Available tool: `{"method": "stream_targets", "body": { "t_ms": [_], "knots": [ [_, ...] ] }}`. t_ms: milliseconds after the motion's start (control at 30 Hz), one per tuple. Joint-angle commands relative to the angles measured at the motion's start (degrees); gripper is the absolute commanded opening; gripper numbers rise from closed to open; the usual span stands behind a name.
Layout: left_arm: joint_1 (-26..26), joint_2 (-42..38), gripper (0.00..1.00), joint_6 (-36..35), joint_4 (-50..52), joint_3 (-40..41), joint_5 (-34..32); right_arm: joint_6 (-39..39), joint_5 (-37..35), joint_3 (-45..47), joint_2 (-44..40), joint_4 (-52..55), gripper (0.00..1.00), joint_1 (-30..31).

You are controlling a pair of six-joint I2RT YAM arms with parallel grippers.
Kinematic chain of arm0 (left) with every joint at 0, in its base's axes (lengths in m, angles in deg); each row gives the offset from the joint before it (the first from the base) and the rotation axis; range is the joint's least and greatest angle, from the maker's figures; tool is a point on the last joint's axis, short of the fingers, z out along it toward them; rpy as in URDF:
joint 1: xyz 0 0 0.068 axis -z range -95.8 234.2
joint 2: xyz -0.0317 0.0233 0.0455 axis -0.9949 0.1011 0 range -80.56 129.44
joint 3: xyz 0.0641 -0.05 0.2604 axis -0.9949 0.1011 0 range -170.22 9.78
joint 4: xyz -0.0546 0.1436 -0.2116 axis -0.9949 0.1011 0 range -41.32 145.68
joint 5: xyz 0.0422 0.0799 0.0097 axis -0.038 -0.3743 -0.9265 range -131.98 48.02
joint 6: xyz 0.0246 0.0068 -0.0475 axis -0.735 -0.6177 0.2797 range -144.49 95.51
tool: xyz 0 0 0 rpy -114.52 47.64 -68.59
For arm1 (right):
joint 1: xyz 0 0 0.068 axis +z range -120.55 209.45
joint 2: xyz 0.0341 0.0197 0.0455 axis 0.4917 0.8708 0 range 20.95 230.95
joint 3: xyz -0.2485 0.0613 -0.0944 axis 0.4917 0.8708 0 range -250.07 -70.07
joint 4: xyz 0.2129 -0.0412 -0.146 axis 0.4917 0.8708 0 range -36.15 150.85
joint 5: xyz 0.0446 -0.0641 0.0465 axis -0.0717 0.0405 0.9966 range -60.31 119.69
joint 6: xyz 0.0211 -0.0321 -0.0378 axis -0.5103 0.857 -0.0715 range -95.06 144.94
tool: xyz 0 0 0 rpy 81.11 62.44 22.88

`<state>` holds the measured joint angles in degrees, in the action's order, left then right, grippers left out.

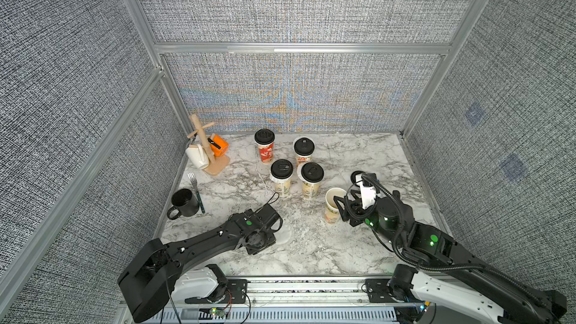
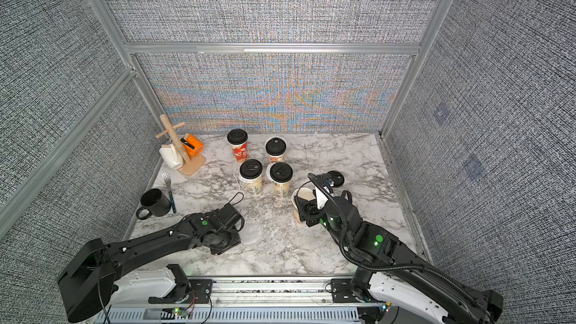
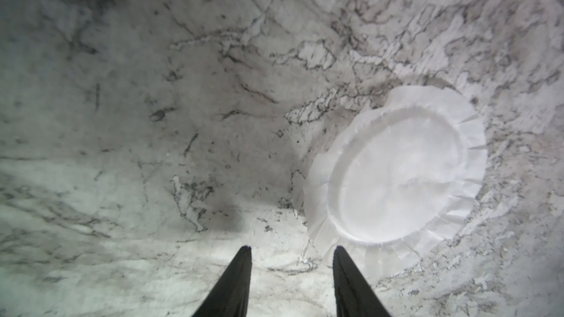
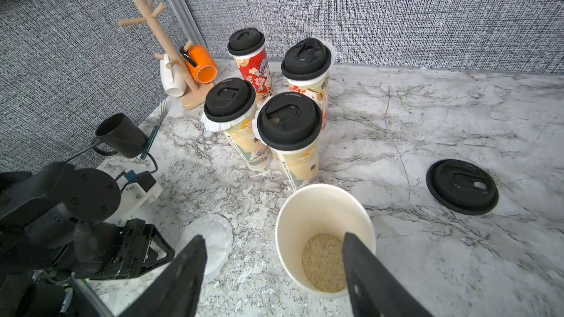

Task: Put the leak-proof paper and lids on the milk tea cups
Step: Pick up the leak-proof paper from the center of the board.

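One loose sheet of leak-proof paper (image 3: 396, 172), a whitish disc with a frilled edge, lies flat on the marble; it also shows in a top view (image 1: 285, 233). My left gripper (image 3: 291, 251) hangs open just above the table beside it, one fingertip (image 3: 338, 254) at the frill. An uncovered milk tea cup (image 4: 325, 208), white inside with beige grains at the bottom, stands at the right (image 1: 333, 204). My right gripper (image 4: 274, 239) is open over its near rim, holding nothing. Behind stand several milk tea cups (image 1: 281, 179) with black lids, paper frills showing under some.
A loose black lid (image 4: 462, 186) lies right of the open cup. At the back left a wooden mug tree (image 1: 205, 151) carries an orange mug (image 1: 219, 146) and a white mug (image 1: 196, 157). A black mug (image 1: 184, 204) and fork (image 1: 196, 188) lie by the left wall.
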<state>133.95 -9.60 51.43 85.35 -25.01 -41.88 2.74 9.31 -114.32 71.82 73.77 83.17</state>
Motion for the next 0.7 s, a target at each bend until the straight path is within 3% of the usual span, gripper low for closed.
{"method": "stream_targets", "body": {
  "t_ms": [0,233,467,667],
  "knots": [
    [0.5,1.5,0.46,3.2,-1.7,-0.4,-1.7,1.2,1.4,0.5,0.1,-2.7,0.72,0.1],
    [1.6,5.5,0.44,3.8,-2.4,-2.1,-3.2,1.3,1.9,1.4,0.1,-4.0,0.69,0.0],
    [2.0,9.4,0.28,4.0,-0.4,-3.1,-3.0,1.2,1.9,1.9,-0.6,-4.4,0.65,0.0],
    [2.5,14.6,0.26,3.1,3.9,-6.3,-2.4,1.1,1.9,1.8,-1.1,-4.7,0.62,0.0]
  ]
}}
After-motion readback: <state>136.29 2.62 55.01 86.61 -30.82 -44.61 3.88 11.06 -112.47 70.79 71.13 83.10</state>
